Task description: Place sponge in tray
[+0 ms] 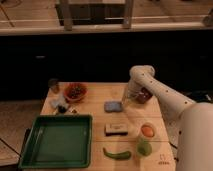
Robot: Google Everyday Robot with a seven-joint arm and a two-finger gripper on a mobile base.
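Found the sponge [113,106] flat on the desk [97,95], mid-surface, outside the tray [56,119] at near left and close to its far right corner, not yet lifted. Spotted the pincer [126,103] low just right of the sponge, probably poised there for a grasp; could not tell whether spread or pressed together.

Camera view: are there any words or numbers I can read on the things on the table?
No text here can be read.
Small dark mark on the near right corner of the wooden table: too blurred to read.
Sponge: no writing shows.
Green tray: no writing shows.
Gripper, low over the table just right of the sponge: no label shows.
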